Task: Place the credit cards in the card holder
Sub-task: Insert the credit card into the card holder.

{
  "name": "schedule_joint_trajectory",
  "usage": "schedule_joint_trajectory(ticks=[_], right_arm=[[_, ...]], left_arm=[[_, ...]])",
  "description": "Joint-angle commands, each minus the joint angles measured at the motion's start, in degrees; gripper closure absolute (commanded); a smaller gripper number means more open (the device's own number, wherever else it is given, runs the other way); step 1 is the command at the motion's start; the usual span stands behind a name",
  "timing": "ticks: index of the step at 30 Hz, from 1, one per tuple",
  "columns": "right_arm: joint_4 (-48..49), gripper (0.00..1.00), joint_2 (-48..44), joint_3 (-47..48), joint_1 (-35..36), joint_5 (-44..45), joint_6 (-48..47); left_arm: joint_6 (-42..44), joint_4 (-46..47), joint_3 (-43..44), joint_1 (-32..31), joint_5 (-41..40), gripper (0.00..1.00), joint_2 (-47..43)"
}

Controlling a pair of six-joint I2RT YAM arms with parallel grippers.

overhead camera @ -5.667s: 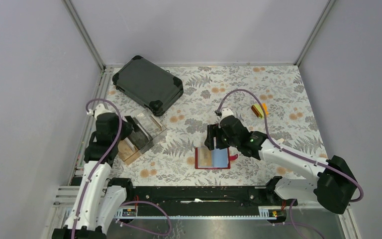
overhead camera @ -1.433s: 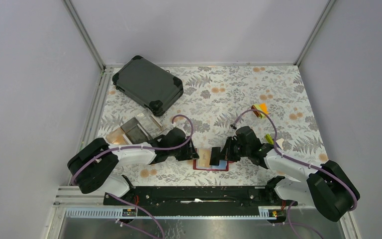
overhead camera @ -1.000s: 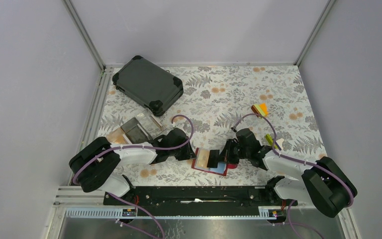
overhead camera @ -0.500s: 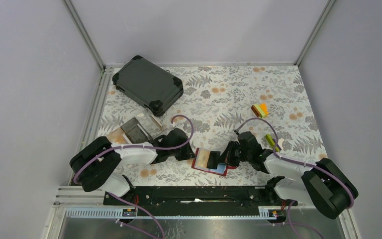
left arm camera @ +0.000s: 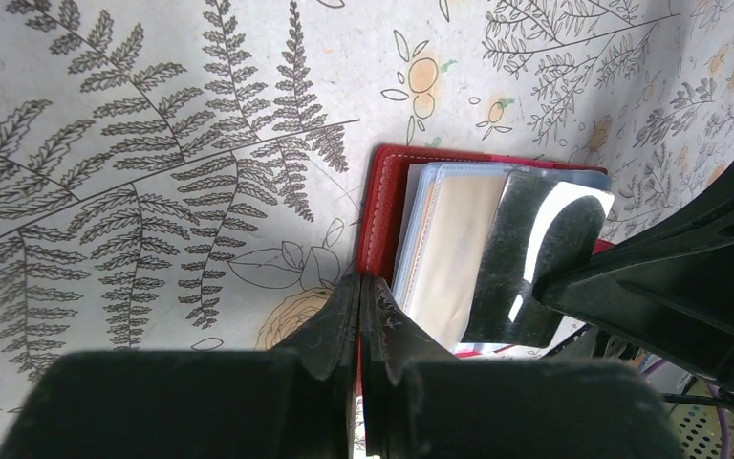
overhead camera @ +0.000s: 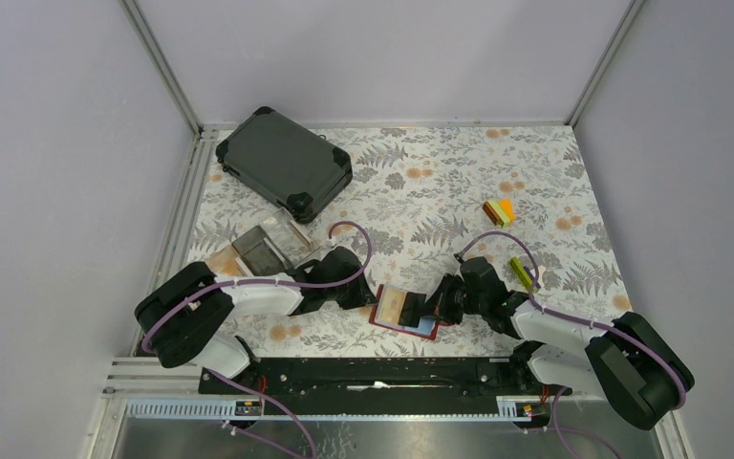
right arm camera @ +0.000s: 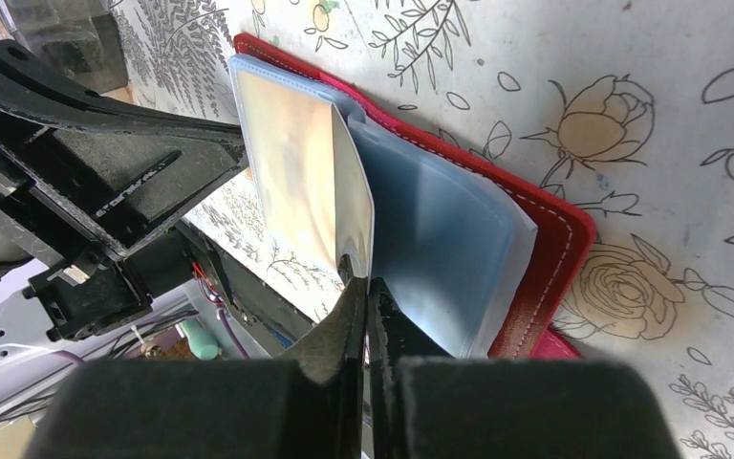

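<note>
Seen from above, two robot arms reach inward over a surface (overhead camera: 420, 182) covered in a fern-and-flower print. They meet at a small red leather-like folding card holder (left arm camera: 382, 210), which lies open near the front edge, roughly midway between the two arm bases.

The left end effector (left arm camera: 360, 287) is pinched shut on the near edge of the card holder's red cover and seems to be steadying it. The right end effector (right arm camera: 368, 287) is also clamped tight, gripping a thin, glossy grey credit card (right arm camera: 352, 191) by one short end. That card stands at a slant, its free end resting at the mouths of the clear plastic sleeves inside the card holder.

A tan credit card (right arm camera: 291, 153) already sits inside one clear sleeve. A light blue credit card (overhead camera: 424, 326) shows in the other half and looks seated as well. The task therefore seems well along, with two cards in and a third at the opening. That grey card has yet to slide fully into a sleeve and be released.

No other loose cards can be made out. Well to the left and farther back sit a clear compartmented box on a wooden base (overhead camera: 268, 251) and a large dark hard-shell case (overhead camera: 285, 161). Whether the box holds more cards cannot be told. Small yellow and orange blocks (overhead camera: 499, 211) and a green block (overhead camera: 521, 271) lie to the right.
</note>
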Motion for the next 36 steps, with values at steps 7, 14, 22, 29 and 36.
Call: schedule_joint_trajectory(ticks=[7,14,22,29,36], right_arm=[[-0.78,1.0,4.75,-1.35,1.8,1.26,0.52],[-0.79,1.0,4.62,-1.31,2.76,2.18,1.83],[-8.73,1.0,-3.43,-2.67,2.87,6.24,2.23],[-4.87,1.0,0.95,-2.46,2.97,4.04,1.96],[-3.63,1.0,2.23,-2.16,3.25,3.95,2.54]], left_arm=[[-0.51,1.1,0.38,-0.75,-0.31,1.0,0.68],[-0.64,0.98,0.2,-0.83,-0.65,1.0,0.21],[-2.02,0.39,-0.74,-0.87,-2.43,1.0,-0.39],[-1.9,1.14,-0.84,-0.87,-1.83,1.0,-0.13],[-2.0,1.53,-1.19,-0.87,-1.78,1.0,-0.41]])
